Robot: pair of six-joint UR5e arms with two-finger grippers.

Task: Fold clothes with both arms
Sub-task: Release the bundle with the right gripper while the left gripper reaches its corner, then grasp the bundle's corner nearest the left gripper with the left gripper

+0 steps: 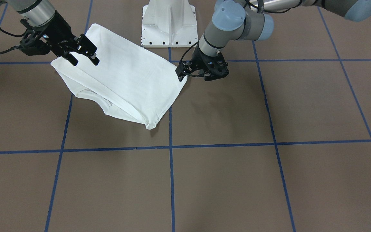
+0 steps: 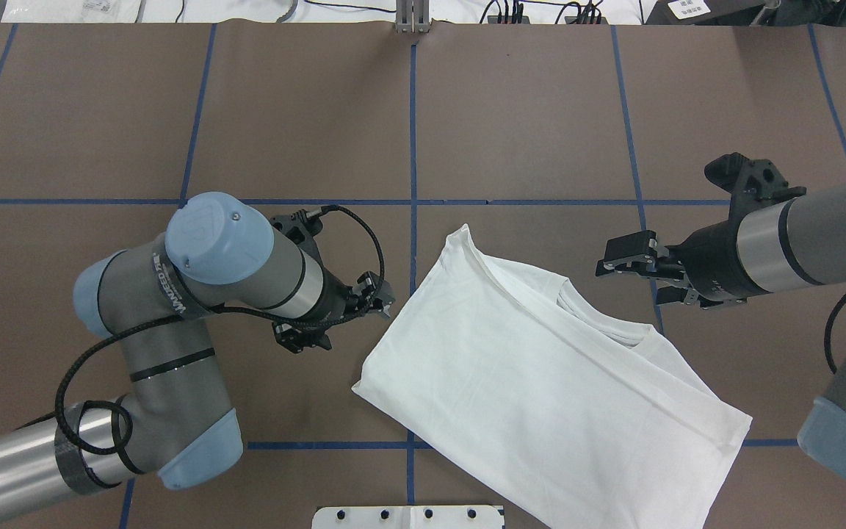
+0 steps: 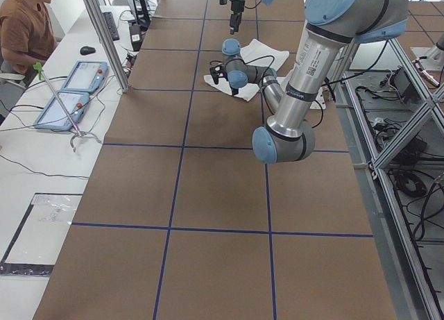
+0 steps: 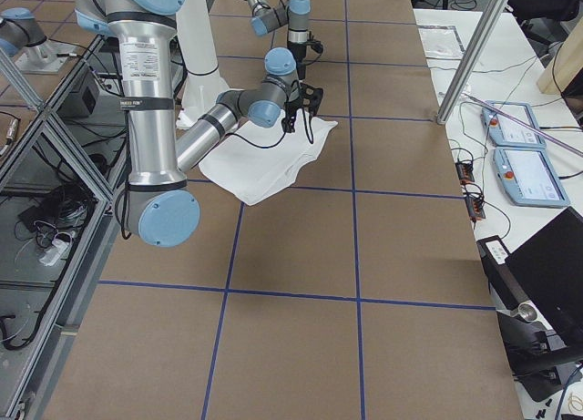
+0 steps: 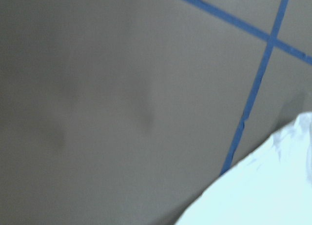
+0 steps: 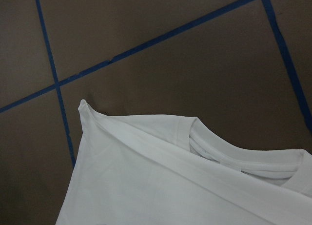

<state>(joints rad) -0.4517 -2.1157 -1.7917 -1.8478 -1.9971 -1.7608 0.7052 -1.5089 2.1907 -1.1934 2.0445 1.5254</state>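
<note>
Two corners to pinch, I reckon, on this soft, floppy shirt (image 2: 540,382); right jaws gape empty, left jaws do too.

Shirt (image 2: 533,367): soft matt white cloth, ribbed collar (image 6: 243,154). Worktop (image 2: 526,110): smooth matt brown sheet, lined with blue tape (image 2: 413,147).

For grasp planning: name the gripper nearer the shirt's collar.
The right gripper: it hovers just beside the collar of the shirt, while the left gripper sits at the opposite, plain edge.
</note>
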